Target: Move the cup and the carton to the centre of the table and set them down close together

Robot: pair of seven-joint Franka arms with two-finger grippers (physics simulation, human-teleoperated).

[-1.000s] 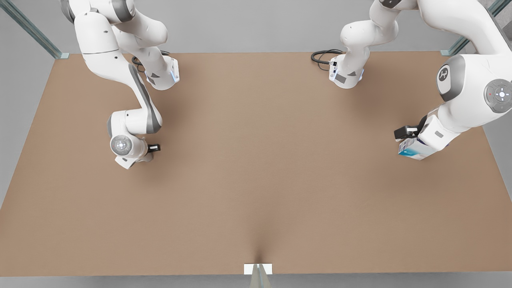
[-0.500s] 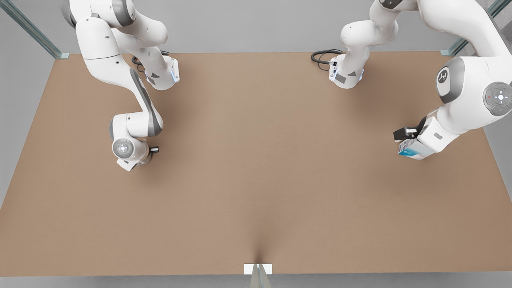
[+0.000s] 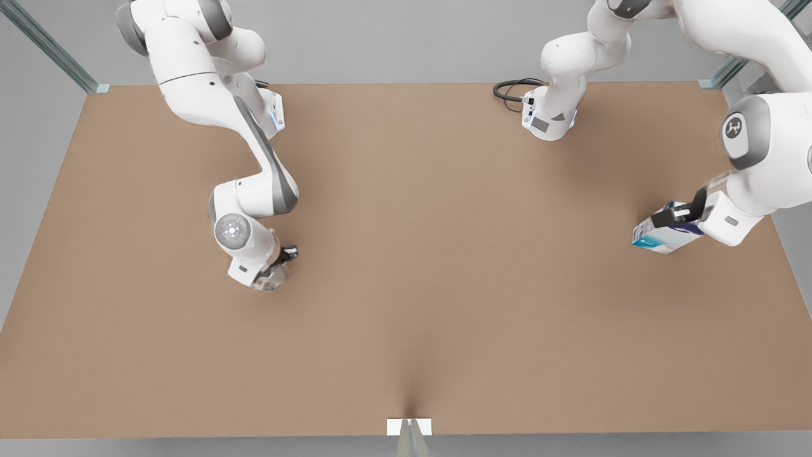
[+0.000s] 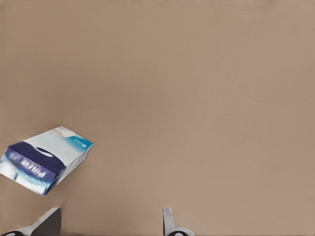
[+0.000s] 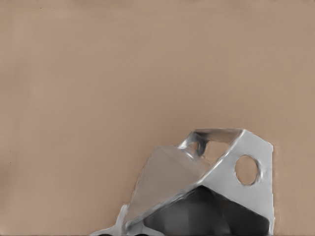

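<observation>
Looking across the plain matte brown table (image 3: 406,285), you have two objects far apart at opposite sides. The right gripper (image 3: 274,270), on the front view's left, is clamped on the small faceted silver-grey cup (image 5: 197,189), carried just above the surface. The left gripper (image 3: 680,216), at the front view's right, sits beside the white carton with a dark blue top and teal print (image 3: 663,235); from its wrist camera the fingers (image 4: 169,223) stand apart with nothing between them, and the carton (image 4: 44,164) lies off to one side, its long axis slanted. You would judge the carton not yet gripped. Bare tabletop separates both from the centre, so there is ample room.
</observation>
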